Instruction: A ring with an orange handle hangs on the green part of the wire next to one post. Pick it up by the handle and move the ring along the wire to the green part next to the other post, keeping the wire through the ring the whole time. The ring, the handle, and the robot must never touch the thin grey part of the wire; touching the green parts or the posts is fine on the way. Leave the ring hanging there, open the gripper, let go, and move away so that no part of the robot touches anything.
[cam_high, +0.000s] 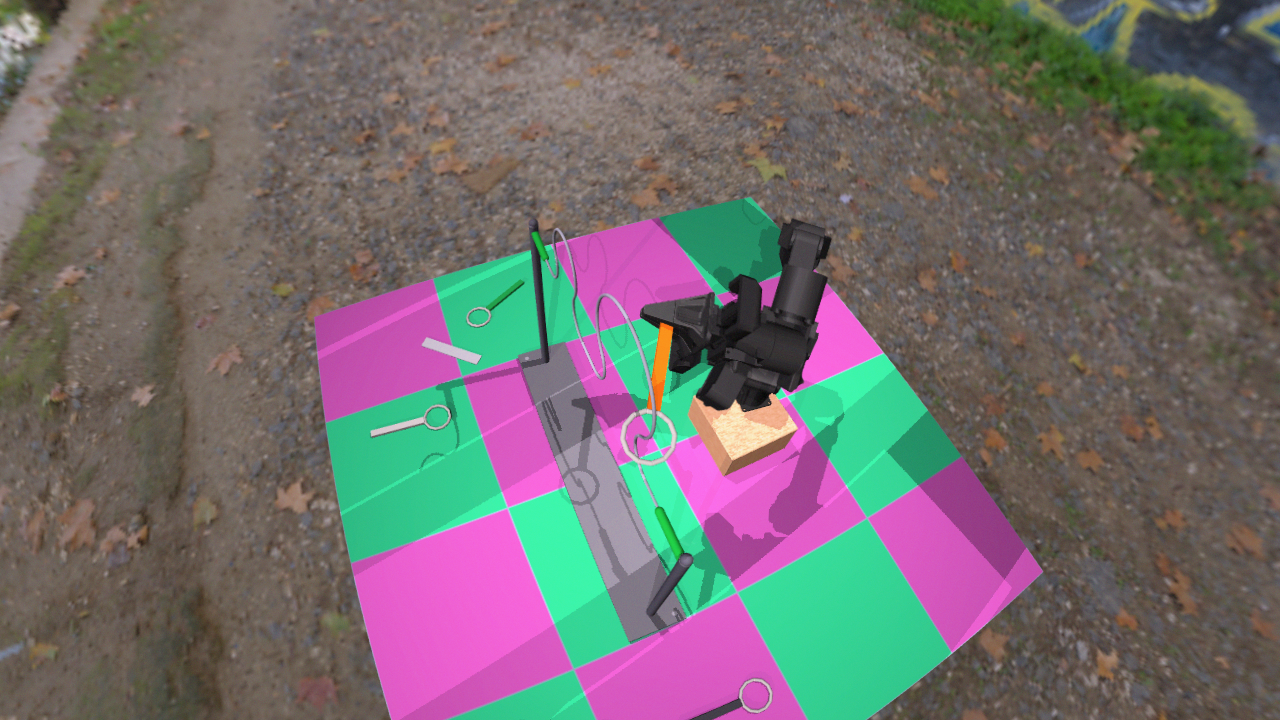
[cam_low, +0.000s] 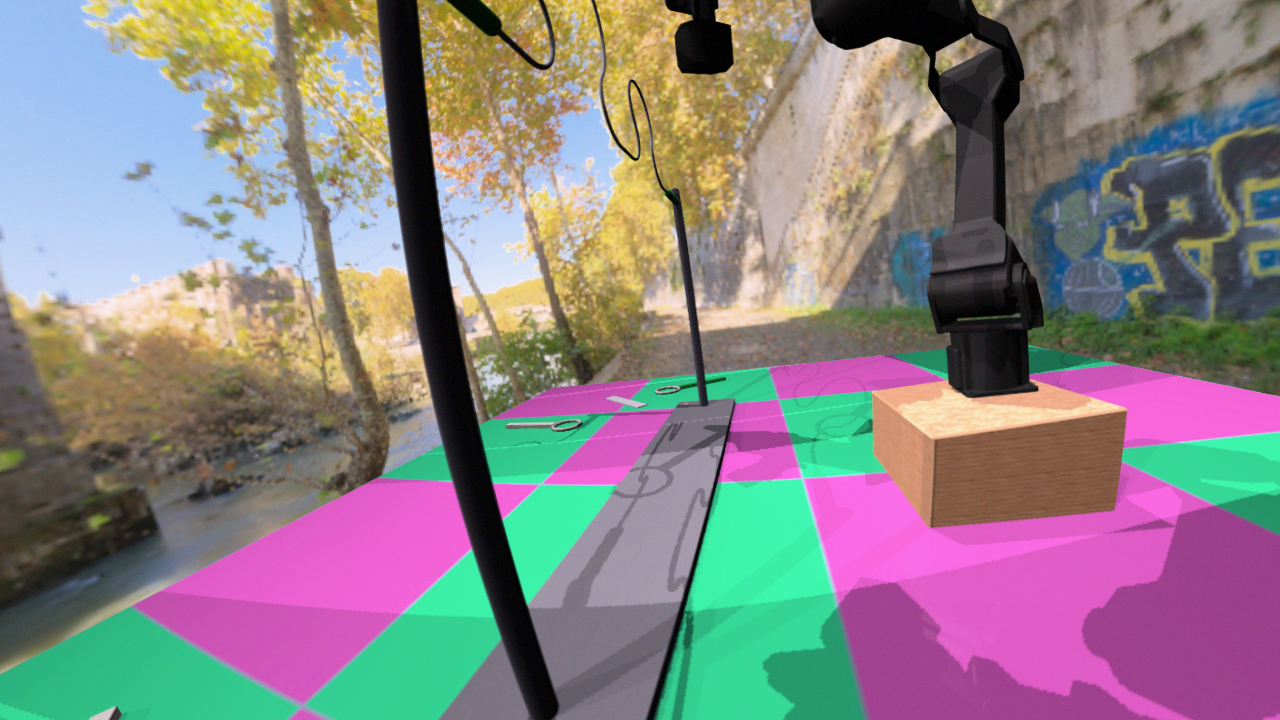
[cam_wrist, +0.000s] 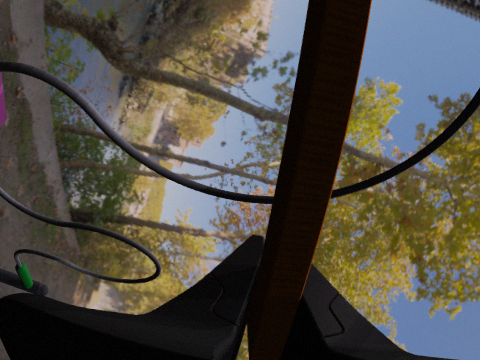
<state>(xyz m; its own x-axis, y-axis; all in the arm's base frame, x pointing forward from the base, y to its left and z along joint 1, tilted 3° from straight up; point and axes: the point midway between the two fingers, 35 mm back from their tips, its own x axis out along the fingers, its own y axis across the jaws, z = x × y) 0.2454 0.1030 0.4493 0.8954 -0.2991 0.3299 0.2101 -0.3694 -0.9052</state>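
Observation:
The ring (cam_high: 622, 436) hangs below its orange handle (cam_high: 661, 367) (cam_wrist: 320, 125), around the grey wire (cam_high: 608, 295) (cam_wrist: 235, 197) on its nearer stretch, off the green parts. The wire seems to pass through it; the exact gap is unclear. My gripper (cam_high: 666, 322) (cam_wrist: 268, 248) is shut on the handle's upper end. In the wrist view the wire passes behind the handle. The near green part (cam_high: 666, 531) (cam_low: 477, 16) is at the near post (cam_high: 669, 586) (cam_low: 429, 295). The far green part (cam_high: 539, 245) (cam_low: 671, 195) (cam_wrist: 23, 275) is at the far post (cam_high: 539, 304) (cam_low: 689, 286).
A wooden block (cam_high: 747, 443) (cam_low: 1020, 474) bears the arm. The grey base plate (cam_high: 572, 420) joins the posts. A white-handled ring (cam_high: 398, 427) (cam_low: 532, 425), a green-handled ring (cam_high: 507, 295) (cam_low: 702, 384) and a white bar (cam_high: 451, 350) (cam_low: 626, 401) lie beyond it.

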